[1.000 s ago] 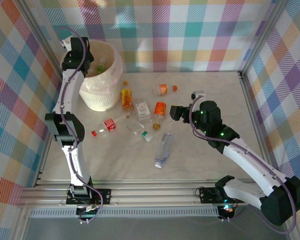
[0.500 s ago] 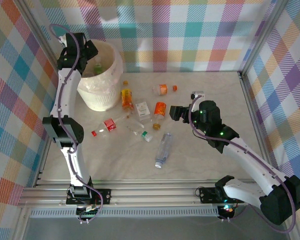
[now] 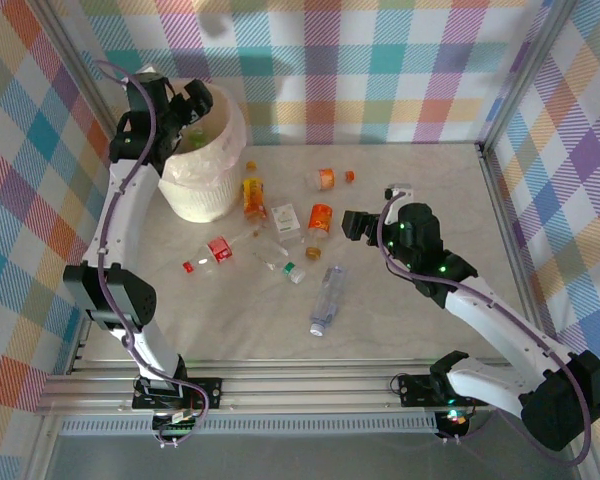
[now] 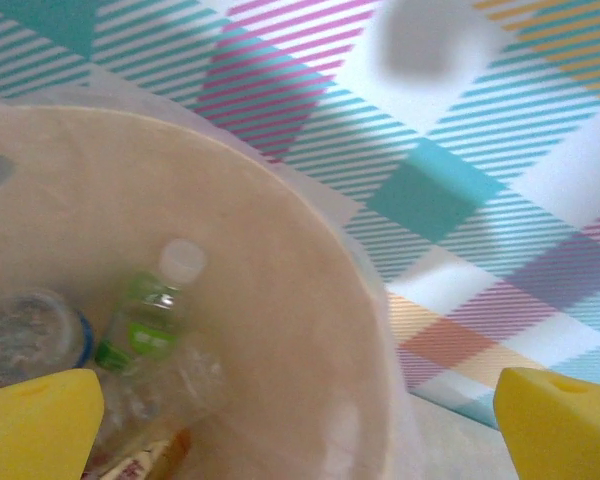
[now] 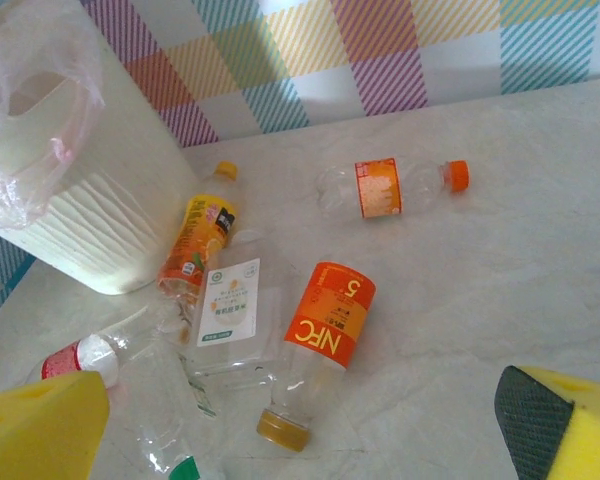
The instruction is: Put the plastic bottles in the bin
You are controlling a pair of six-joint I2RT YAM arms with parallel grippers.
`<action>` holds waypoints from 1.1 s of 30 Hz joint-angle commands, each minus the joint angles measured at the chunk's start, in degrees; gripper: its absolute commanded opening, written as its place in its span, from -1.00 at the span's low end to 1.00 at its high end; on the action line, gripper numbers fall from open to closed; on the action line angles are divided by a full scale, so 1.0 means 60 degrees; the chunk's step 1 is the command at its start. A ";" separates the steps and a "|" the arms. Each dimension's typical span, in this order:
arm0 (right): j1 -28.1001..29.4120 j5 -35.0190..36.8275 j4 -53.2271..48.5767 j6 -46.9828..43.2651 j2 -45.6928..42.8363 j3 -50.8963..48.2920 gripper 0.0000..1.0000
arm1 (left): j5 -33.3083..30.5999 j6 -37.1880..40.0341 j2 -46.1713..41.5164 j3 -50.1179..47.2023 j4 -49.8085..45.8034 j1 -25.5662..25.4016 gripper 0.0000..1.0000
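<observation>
Left gripper point(image 3: 193, 103): hangs above bin point(image 3: 205, 190), fingers spread wide, empty. Right gripper point(image 3: 352, 225): hovers open-fingered, empty, just beside orange-labelled bottle point(image 3: 320, 217) on table point(image 3: 230, 310).

Right wrist feed: pincer spread wide, bottles scattered on the table beside the bin.
I'm looking down past my right pincer point(image 5: 302, 415), yellow fingers point(image 5: 40, 430) sitting far apart in the bottom corners. Straight ahead lies the NFC bottle point(image 5: 325, 335), orange label, cap toward me. Just beside it on the left is a clear white-label bottle point(image 5: 230, 310), then a yellow juice bottle point(image 5: 200, 245) right by the base of the bin point(image 5: 90, 230), its bag point(image 5: 20, 130) draped over the rim. Farther back, an orange-capped bottle point(image 5: 390, 187) lies alone on the table point(image 5: 500, 280). A red-label bottle point(image 5: 80, 355) sits lower left.
</observation>
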 commanded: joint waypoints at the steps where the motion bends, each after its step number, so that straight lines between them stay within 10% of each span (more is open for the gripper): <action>1: 0.0017 0.0373 0.0126 0.0245 -0.0083 0.0001 0.99 | 0.1097 -0.0507 -0.0704 -0.0426 0.0819 -0.0119 1.00; 12: 0.0011 -0.0343 0.0426 0.0127 0.0611 0.0253 0.99 | 0.2708 -0.1485 -0.2703 -0.3192 0.1279 -0.1523 1.00; 23: 0.0011 -0.0468 0.1486 0.0173 0.0794 -0.0126 0.99 | -0.1216 -0.3557 -0.4246 -0.7207 -0.0309 -0.4679 1.00; 33: 0.0012 -0.0534 0.1087 0.0428 0.0804 -0.0038 0.99 | -0.1435 -0.5575 -0.1509 -0.7812 -0.0413 -0.4833 1.00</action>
